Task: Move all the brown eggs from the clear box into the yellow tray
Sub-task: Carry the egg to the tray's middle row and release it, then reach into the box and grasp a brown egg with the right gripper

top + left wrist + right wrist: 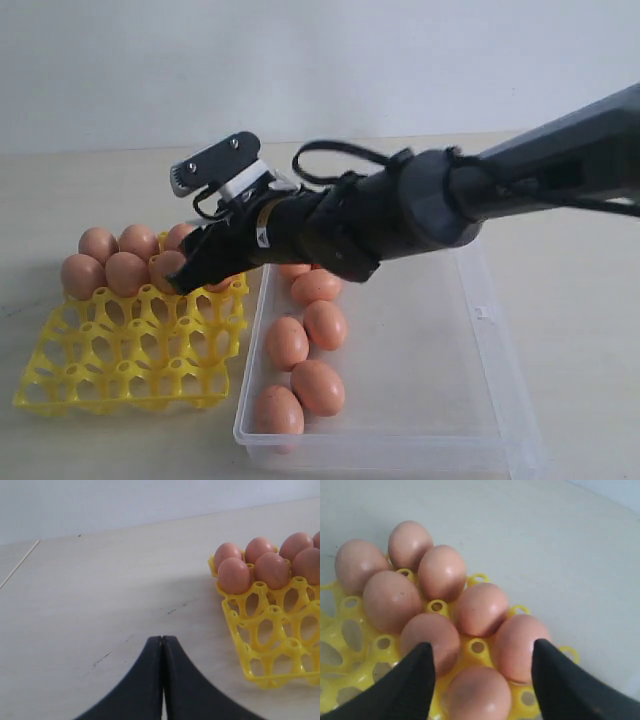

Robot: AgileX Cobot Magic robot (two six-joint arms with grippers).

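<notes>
The yellow tray [130, 350] lies at the left, with several brown eggs [125, 272] in its far cups. My right gripper [190, 270] reaches across over those eggs. In the right wrist view it [481, 647] is open, its black fingers well apart on either side of an egg [479, 696] seated in a tray cup [384, 642], touching nothing. The clear box [430, 360] holds several more eggs [318, 387] along its left side. My left gripper [162, 640] is shut and empty over bare table, beside the tray's corner [276, 611] and its eggs [234, 575].
The tray's near rows of cups [110, 385] are unfilled. The right arm's dark body [400, 215] spans the far end of the box. Pale tabletop [580, 300] surrounds both containers, and a light wall stands behind.
</notes>
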